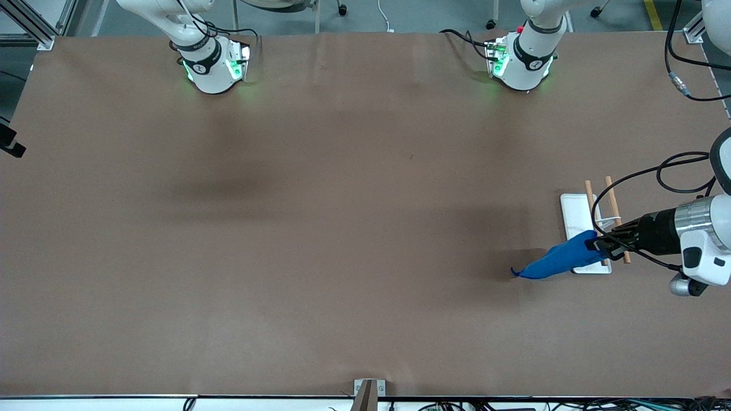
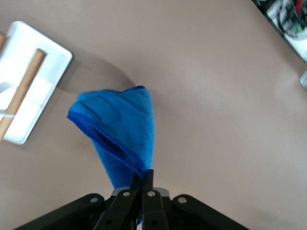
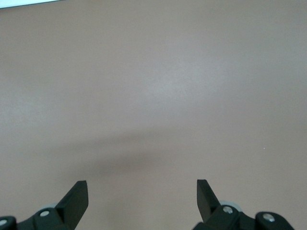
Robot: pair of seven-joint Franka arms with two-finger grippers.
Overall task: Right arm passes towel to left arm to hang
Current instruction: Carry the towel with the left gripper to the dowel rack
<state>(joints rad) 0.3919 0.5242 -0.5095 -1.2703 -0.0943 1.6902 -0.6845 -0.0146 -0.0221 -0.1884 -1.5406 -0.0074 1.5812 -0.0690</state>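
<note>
My left gripper (image 1: 597,245) is shut on one end of the royal-blue towel (image 1: 557,261). It holds the towel in the air over the nearer end of a small rack (image 1: 574,214). The rack is a white base with two wooden rods (image 1: 612,200). The towel hangs bunched and trails toward the right arm's end of the table. In the left wrist view the towel (image 2: 120,134) hangs from my shut left gripper (image 2: 143,176), with the rack's white base (image 2: 53,57) beside it. My right gripper (image 3: 142,191) is open and empty over bare table. It is almost all out of the front view.
The brown table (image 1: 342,228) is bare between the two bases. Black cables (image 1: 679,165) loop near the left arm's wrist. The black tip of my right gripper is in the air at the right arm's end.
</note>
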